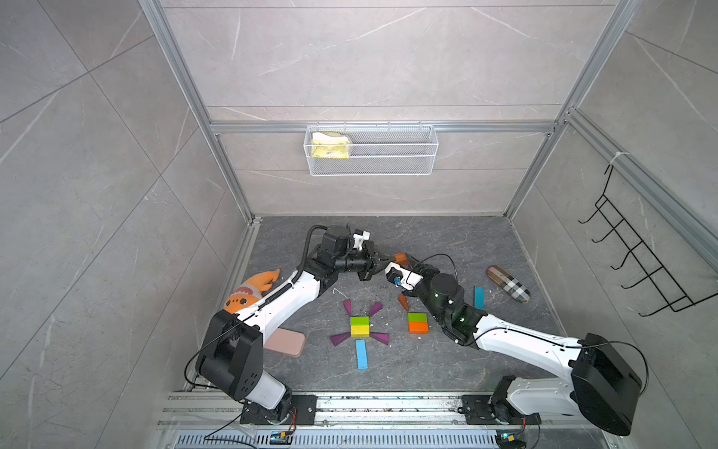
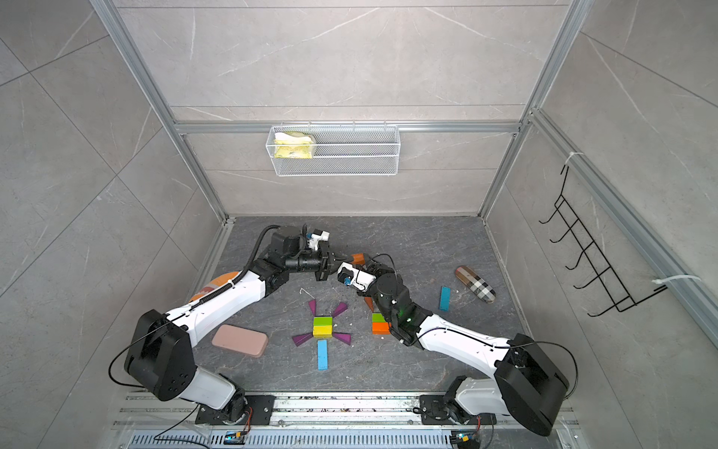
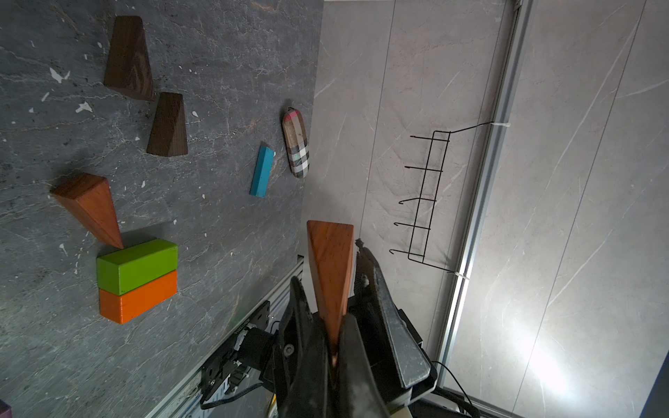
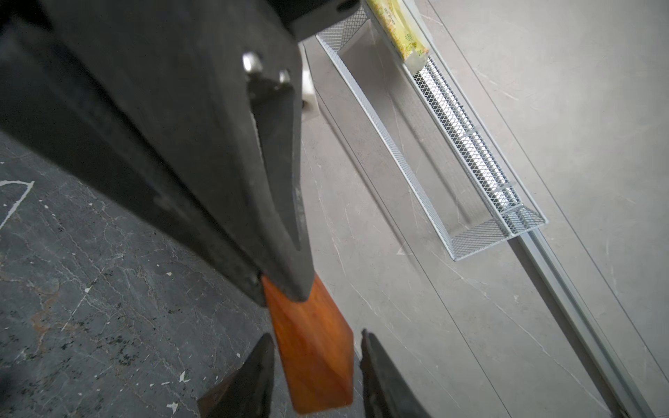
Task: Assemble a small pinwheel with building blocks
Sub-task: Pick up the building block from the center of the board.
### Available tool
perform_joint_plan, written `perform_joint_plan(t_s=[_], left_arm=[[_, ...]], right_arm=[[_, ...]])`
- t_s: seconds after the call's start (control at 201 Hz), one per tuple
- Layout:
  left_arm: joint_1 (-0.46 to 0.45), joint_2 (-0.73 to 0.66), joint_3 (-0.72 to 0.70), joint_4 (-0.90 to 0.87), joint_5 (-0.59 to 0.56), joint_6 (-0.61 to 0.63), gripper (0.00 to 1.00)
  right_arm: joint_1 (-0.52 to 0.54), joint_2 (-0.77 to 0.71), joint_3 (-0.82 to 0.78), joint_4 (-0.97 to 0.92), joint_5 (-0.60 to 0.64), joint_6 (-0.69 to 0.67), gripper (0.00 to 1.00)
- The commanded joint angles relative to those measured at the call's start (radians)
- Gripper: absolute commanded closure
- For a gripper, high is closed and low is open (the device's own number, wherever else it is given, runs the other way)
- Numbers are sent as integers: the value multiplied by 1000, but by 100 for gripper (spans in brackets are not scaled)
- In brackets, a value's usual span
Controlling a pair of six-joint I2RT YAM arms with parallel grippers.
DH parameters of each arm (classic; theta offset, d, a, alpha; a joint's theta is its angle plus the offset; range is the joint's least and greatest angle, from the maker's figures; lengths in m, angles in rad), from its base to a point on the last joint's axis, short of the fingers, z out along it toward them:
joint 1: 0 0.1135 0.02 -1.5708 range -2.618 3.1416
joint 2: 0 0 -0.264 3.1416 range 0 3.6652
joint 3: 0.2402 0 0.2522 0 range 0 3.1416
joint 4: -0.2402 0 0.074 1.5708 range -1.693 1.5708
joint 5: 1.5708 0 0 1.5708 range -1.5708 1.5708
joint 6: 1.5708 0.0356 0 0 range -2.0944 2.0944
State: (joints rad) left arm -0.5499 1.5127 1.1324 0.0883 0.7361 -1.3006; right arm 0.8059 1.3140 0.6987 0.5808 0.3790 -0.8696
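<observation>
Left gripper (image 3: 333, 338) is pinching the thin tip of an orange wedge (image 3: 330, 260), holding it above the table's (image 1: 427, 369) far middle. Right gripper (image 4: 315, 336) is straddling the wedge's thick end, jaws spread, a gap showing beside one finger. Green and yellow bricks (image 1: 359, 325) are lying mid-table, ringed by purple wedges (image 1: 379, 337).

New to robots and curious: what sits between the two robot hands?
A reddish-orange wooden wedge. The left hand pinches its thin tip. The right hand has open fingers flanking its wide end. Both wrist views show this.
</observation>
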Motion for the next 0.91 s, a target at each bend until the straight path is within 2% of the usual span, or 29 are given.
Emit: perform_joint_plan(t_s=[0.0, 0.209, 0.458, 0.652, 0.712, 0.776, 0.836, 0.906], left_arm=[[-2, -48, -2, 2, 29, 33, 100], [-2, -50, -1, -12, 32, 47, 100], [-1, -54, -8, -25, 45, 57, 100], [-1, -57, -14, 3, 48, 55, 100], [-1, -57, -16, 10, 49, 56, 87], [0, -59, -19, 14, 44, 59, 80], [1, -63, -19, 9, 33, 65, 68], [4, -72, -16, -6, 23, 82, 58]], right_arm=[[4, 11, 34, 19, 17, -12, 60], [4, 10, 32, 9, 19, -21, 66], [4, 11, 32, 8, 7, -32, 81], [4, 1, 30, 1, -5, -37, 82], [4, -2, 27, -2, -3, -40, 82], [4, -4, 25, -10, -2, -43, 82], [4, -8, 18, -9, 2, -48, 82], [1, -15, 6, -3, 10, -61, 81]])
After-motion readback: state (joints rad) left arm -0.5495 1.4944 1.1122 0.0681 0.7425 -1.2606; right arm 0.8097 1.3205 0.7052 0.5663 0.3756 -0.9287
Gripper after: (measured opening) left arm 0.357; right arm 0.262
